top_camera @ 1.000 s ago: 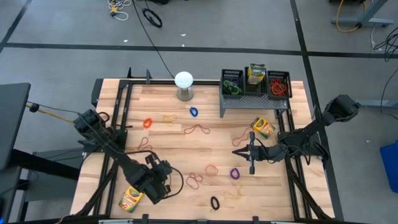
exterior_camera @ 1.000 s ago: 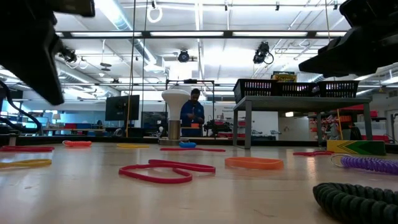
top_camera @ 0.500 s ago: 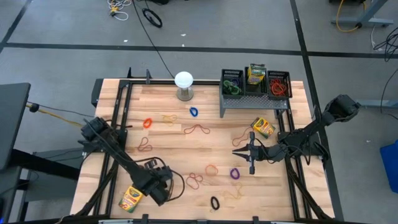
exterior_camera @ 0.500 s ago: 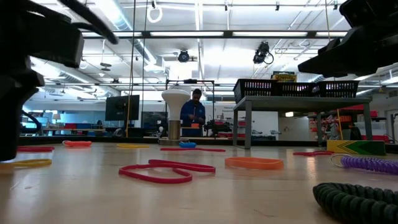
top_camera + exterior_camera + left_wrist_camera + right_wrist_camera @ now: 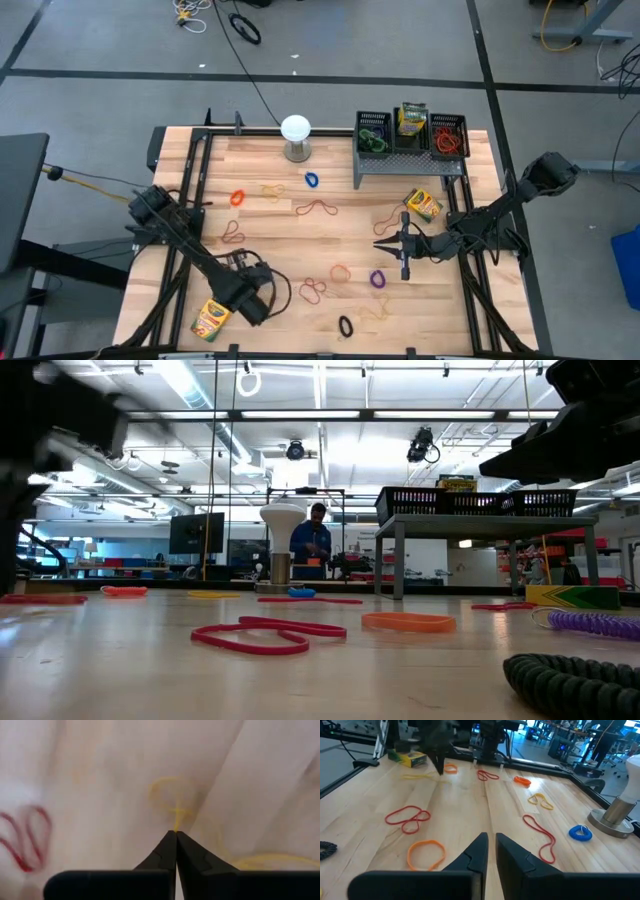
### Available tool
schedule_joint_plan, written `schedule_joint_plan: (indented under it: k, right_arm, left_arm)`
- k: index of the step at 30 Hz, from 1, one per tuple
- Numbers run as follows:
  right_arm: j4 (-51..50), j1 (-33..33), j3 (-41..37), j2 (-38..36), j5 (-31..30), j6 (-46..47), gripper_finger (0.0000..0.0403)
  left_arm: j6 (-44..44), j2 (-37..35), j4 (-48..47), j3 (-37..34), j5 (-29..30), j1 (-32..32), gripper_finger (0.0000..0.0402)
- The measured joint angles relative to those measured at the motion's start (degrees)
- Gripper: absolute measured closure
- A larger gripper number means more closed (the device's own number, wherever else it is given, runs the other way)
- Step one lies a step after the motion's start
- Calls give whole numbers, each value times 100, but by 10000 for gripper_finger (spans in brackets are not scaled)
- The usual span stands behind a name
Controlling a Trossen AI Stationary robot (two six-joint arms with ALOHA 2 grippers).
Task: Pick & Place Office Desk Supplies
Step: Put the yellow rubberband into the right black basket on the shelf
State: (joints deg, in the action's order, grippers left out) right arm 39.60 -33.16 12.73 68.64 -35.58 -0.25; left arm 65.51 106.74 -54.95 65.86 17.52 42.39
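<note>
My left claw (image 5: 176, 834) is down near the desk's (image 5: 270, 235) front-left corner, its fingers pinched together on a thin yellow rubber band (image 5: 172, 802) lying on the wood. Just beside it, nearer that corner, I see a yellow-and-green crayon box (image 5: 211, 319). A red band (image 5: 27, 837) lies a little to one side of the claw in my left wrist view.

My right claw (image 5: 405, 246) hangs over the right half of the desk, fingers (image 5: 479, 851) narrowed to a slim gap with nothing between them. A second crayon box (image 5: 424, 204) lies near it, toward the back edge. A purple band (image 5: 378, 279) and an orange band (image 5: 340, 271) lie loose toward the front edge.

At the back-right corner, three black mesh bins (image 5: 411, 135) sit on the grey riser (image 5: 400, 160). The white globe (image 5: 295, 128) stands at the back edge, a blue band (image 5: 311, 180) close to it.
</note>
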Motion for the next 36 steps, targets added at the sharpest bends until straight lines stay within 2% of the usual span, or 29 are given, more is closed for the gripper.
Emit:
schedule_joint_plan:
  k: [4,9,11,15,20,25,31,36]
  right_arm:
    - [0,0,0,0,84,0,358]
    - [23,-5,0,0,138,0,358]
    - [49,-4,0,0,138,0,358]
    - [57,-5,0,0,153,0,358]
    - [93,-5,0,0,153,-15,358]
    - [91,-3,0,0,151,-2,358]
    - [108,36,0,0,151,-2,358]
    - [133,163,0,2,176,-63,357]
  left_arm:
    - [-267,-517,74,69,1099,1,397]
    - [-1132,-798,552,61,2296,-59,398]
    - [-1647,-798,854,64,2543,-164,398]
    - [-2812,-796,1513,58,2616,-627,398]
    - [-4439,-796,2702,44,2019,-1272,399]
    - [-5993,-854,4911,-686,780,-1832,399]
    - [-6907,-853,8131,-1924,-140,-2593,399]
    - [-6969,-776,10798,-2766,-770,-3089,398]
